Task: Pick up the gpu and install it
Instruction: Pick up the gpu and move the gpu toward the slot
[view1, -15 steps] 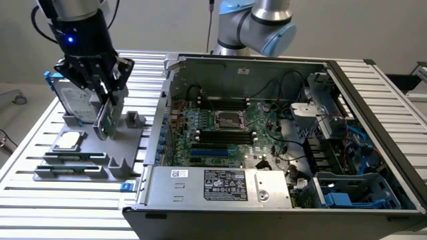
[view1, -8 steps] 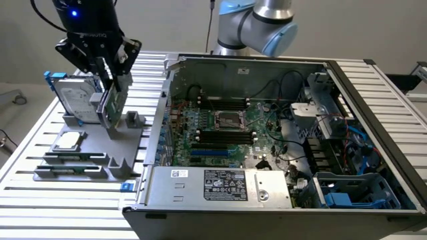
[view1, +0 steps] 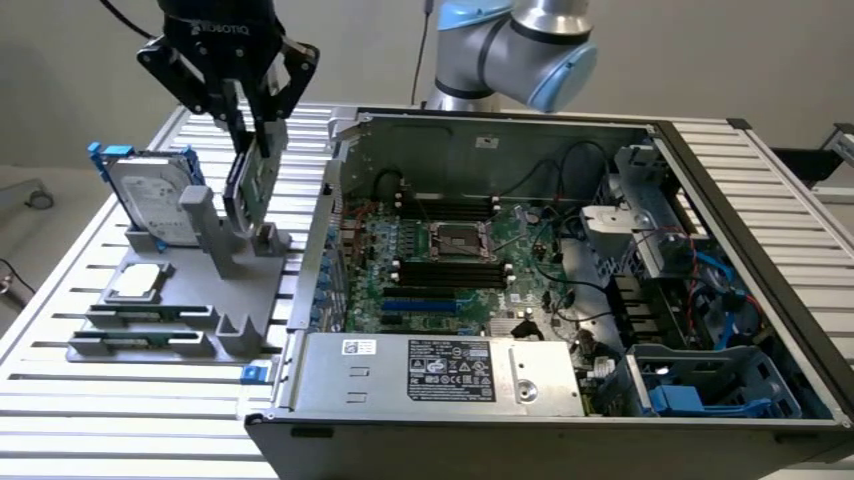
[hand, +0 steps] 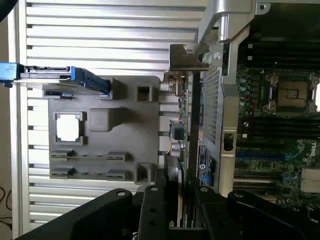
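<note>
The gpu (view1: 251, 185) is a thin card standing on edge, green board and silver end bracket showing. It hangs over the grey holder (view1: 174, 290), at the exterior view's left of the open computer case (view1: 534, 250). My gripper (view1: 248, 125) comes down from above, and its black fingers (view1: 238, 118) are shut on the card's top edge. The card's lower edge sits level with the holder's upright posts; whether it has left its slot I cannot tell. In the wrist view the gpu (hand: 182, 125) runs edge-on away from my gripper (hand: 181, 200), with its bracket (hand: 187, 55) at the far end.
A silver hard drive with a blue frame (view1: 147, 190) stands upright on the holder, beside a square processor chip (view1: 138, 283) and memory sticks (view1: 134, 315). Inside the case lie the motherboard (view1: 447, 255), a power supply (view1: 441, 370) and cable bundles (view1: 667, 290). The slatted table (view1: 80, 400) surrounds it all.
</note>
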